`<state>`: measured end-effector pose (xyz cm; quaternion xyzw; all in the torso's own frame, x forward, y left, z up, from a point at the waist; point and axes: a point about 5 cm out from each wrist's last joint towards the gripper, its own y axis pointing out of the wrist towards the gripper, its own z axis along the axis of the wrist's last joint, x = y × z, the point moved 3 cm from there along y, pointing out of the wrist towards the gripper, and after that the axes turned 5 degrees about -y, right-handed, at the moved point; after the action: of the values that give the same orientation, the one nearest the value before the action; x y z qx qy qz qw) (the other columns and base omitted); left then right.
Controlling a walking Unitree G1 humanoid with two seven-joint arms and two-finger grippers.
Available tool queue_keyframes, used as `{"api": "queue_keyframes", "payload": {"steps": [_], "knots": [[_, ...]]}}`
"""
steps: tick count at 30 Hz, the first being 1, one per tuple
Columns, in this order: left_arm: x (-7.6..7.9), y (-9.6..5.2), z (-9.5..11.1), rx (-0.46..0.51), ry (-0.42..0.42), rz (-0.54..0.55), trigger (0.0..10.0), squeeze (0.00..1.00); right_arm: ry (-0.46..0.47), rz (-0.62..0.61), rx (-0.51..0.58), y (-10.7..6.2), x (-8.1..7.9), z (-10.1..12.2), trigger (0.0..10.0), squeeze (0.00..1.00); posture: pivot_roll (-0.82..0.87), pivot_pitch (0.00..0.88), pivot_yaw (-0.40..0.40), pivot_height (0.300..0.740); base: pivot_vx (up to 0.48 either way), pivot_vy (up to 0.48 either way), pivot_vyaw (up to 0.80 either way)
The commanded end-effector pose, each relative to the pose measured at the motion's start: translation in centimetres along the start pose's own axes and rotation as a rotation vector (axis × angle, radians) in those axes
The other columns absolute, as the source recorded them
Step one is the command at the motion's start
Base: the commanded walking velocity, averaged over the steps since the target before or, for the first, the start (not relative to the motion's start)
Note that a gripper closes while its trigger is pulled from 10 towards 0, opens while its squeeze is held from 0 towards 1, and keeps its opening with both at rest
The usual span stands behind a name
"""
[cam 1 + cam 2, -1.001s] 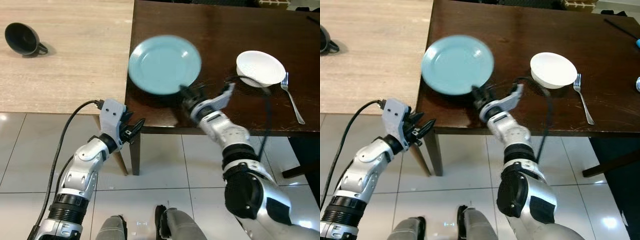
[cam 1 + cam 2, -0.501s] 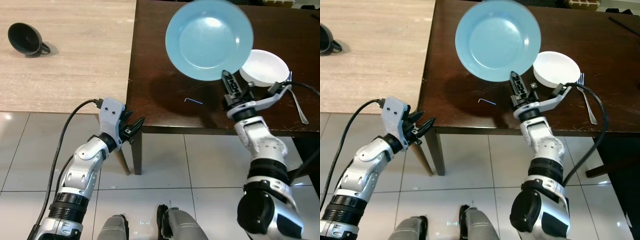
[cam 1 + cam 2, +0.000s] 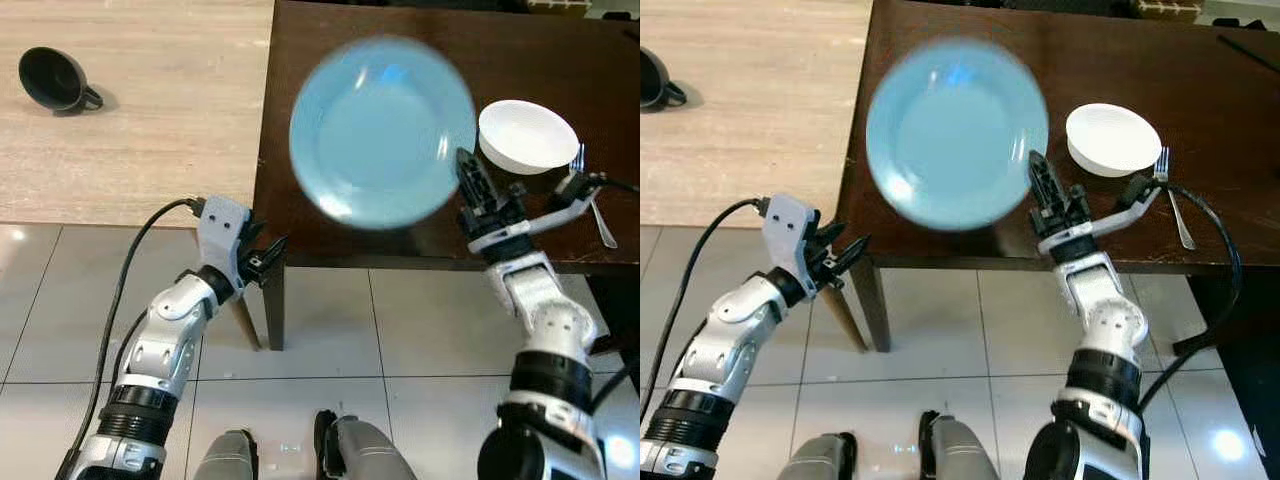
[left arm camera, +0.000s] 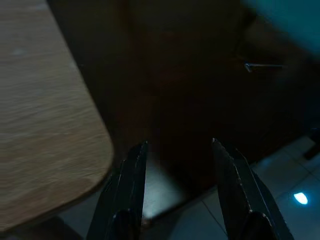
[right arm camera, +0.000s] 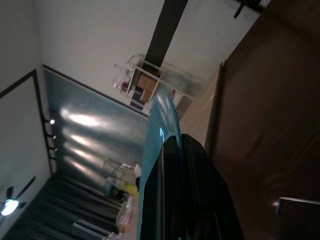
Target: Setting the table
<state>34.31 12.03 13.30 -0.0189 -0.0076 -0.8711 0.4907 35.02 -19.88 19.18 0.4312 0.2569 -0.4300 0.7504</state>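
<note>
Two hands: right hand (image 3: 468, 182) pinches the blue plate (image 3: 380, 132) aloft over the dark table (image 3: 330, 30); left hand (image 3: 268, 256) spread.

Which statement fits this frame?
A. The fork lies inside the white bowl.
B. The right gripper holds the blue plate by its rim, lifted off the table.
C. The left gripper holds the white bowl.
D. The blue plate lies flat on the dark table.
B: the right gripper pinches the blue plate at its rim, raised above the dark table.
</note>
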Motion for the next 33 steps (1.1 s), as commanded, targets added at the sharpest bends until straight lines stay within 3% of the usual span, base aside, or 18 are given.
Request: {"api": "queue_keyframes", "payload": {"steps": [1,10,14,17,18,19,20,21,23,25,33], "knots": [[-0.2,-0.3,-0.8,-0.015,-0.013,0.022,10.0,0.0,-0.025,-0.033,0.025,-0.6,0.1,0.5,0.0,0.0,0.08,0.125,0.0,0.74,0.0,0.0,0.0],[0.0,0.3,-0.7,-0.01,-0.017,0.027,10.0,0.0,-0.047,-0.162,0.094,-0.4,1.5,0.6,0.0,0.0,0.08,0.118,0.006,0.74,0.0,0.0,0.0],[-0.1,0.6,-0.5,-0.002,-0.042,0.042,10.0,0.0,-0.059,-0.17,0.039,-0.3,1.6,0.1,0.0,0.0,0.08,0.12,0.004,0.74,0.0,0.0,0.0],[-0.1,0.9,-0.2,0.013,-0.114,0.055,10.0,0.0,-0.071,-0.17,0.0,-0.5,1.6,-0.3,0.0,0.0,0.08,0.122,0.003,0.74,0.0,0.0,0.0],[-0.2,1.0,0.1,0.03,-0.187,0.065,10.0,0.0,-0.067,-0.176,0.01,-0.7,1.6,-0.1,0.0,0.0,0.08,0.123,0.002,0.74,0.0,0.0,0.0],[-0.3,1.2,0.6,0.059,-0.299,0.071,10.0,0.96,-0.057,-0.184,0.034,-0.9,1.8,0.4,0.0,0.0,0.09,0.122,0.005,0.74,0.0,0.0,0.0],[-0.3,1.2,0.6,0.059,-0.299,0.071,10.0,0.96,-0.057,-0.184,0.034,-0.9,1.8,0.4,0.0,0.0,0.09,0.122,0.005,0.74,0.0,0.0,0.0],[-0.3,1.3,1.1,0.083,-0.361,0.069,10.0,1.0,-0.048,-0.188,0.056,-1.0,1.9,0.8,0.0,0.0,0.09,0.122,0.009,0.74,0.0,0.0,0.0],[-0.3,1.3,1.1,0.083,-0.361,0.069,10.0,1.0,-0.048,-0.188,0.056,-1.0,1.9,0.8,0.0,0.0,0.09,0.122,0.009,0.74,0.0,0.0,0.0],[-0.9,1.8,3.0,0.17,-0.523,0.071,10.0,1.0,-0.005,-0.184,0.163,-1.2,1.7,2.7,0.0,0.0,0.08,0.121,0.018,0.74,0.0,0.0,0.0],[-2.0,2.0,5.1,0.264,-0.676,0.058,10.0,1.0,0.06,-0.134,0.316,-1.3,1.3,5.6,0.0,0.0,0.09,0.119,0.029,0.74,0.0,0.0,0.0]]}}
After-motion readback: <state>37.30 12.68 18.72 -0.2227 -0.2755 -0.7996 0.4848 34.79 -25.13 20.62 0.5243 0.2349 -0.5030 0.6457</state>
